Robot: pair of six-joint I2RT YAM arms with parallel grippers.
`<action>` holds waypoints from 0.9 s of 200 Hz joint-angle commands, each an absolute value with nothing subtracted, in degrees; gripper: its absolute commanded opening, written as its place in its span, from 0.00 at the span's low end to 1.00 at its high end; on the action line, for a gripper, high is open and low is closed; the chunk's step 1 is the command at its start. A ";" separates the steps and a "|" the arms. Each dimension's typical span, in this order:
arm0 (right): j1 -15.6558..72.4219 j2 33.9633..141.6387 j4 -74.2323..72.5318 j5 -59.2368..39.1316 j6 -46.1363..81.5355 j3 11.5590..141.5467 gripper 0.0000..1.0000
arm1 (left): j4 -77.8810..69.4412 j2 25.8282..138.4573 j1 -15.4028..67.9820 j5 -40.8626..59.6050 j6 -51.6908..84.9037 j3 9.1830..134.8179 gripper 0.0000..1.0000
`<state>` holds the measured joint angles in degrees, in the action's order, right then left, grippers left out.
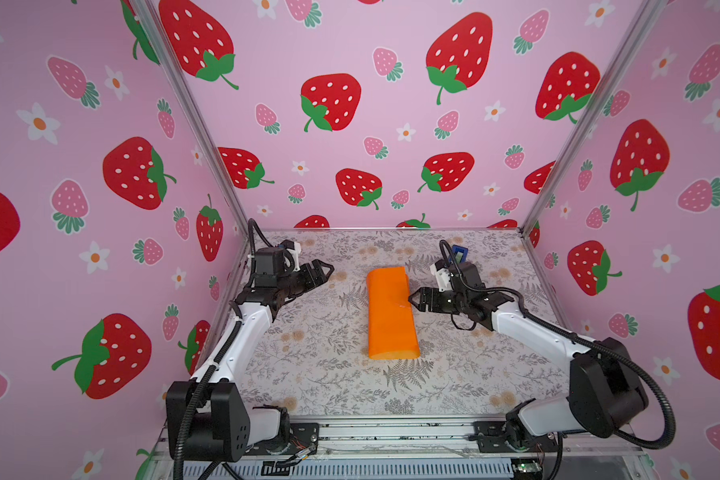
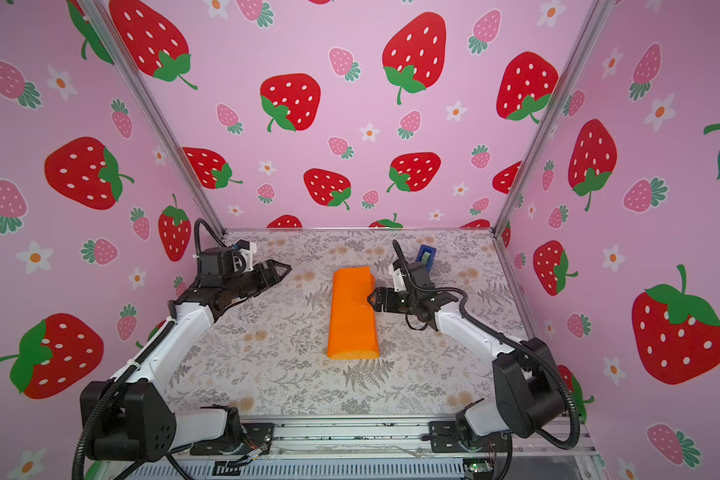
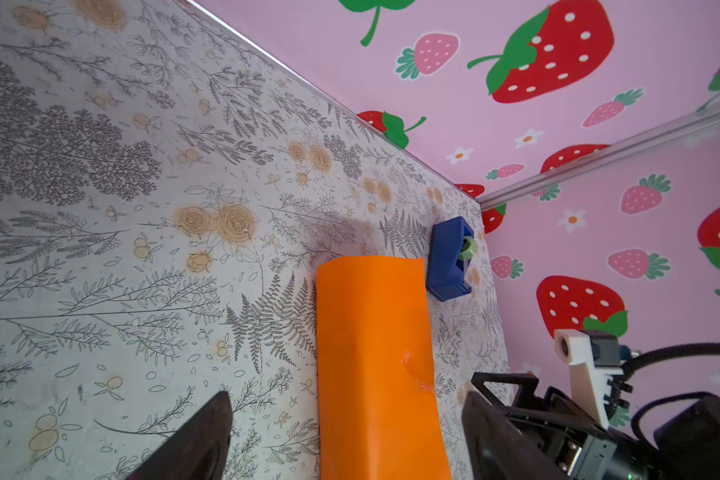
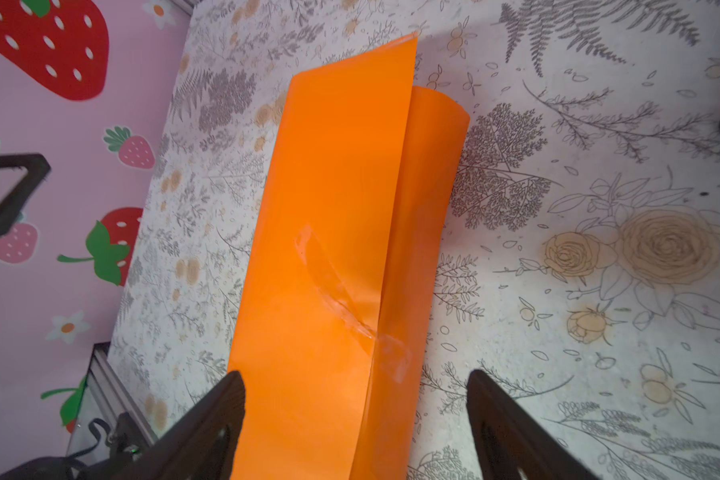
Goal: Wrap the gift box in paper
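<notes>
Paper (image 1: 391, 320) tubed mid-frame, tape strip (image 4: 341, 299) on seam. L gripper (image 1: 323, 274), R gripper (image 1: 414, 300) wide open, empty. Best rub strip flat before folding ends.

High stereo pair, wrist views share paper (image 3: 375, 365)

Arms: white link shells (image 1: 246, 328), black joint housings (image 1: 603, 386), black corrugated cable conduits (image 1: 671, 409), white wrist-camera brackets (image 1: 440, 276). Left end effector (image 1: 330, 274) and right end effector (image 1: 411, 300): black triangular open-frame fingers (image 4: 17, 161).
</notes>
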<state>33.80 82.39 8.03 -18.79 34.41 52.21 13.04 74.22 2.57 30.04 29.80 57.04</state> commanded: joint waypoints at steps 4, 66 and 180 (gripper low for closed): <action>35.42 79.80 7.89 -17.66 33.18 48.97 0.92 | 19.47 71.89 8.91 25.44 27.74 57.79 0.83; 38.46 78.48 4.35 -18.58 35.44 42.26 0.93 | 19.68 67.77 27.62 11.80 27.57 46.94 0.81; 40.52 82.87 -1.98 -15.83 37.95 37.07 0.84 | 8.20 73.96 35.98 6.04 33.62 40.51 0.74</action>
<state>40.14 81.47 -0.49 -17.72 37.30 37.80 11.73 72.58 35.31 7.46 32.23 39.90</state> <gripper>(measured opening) 0.845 0.739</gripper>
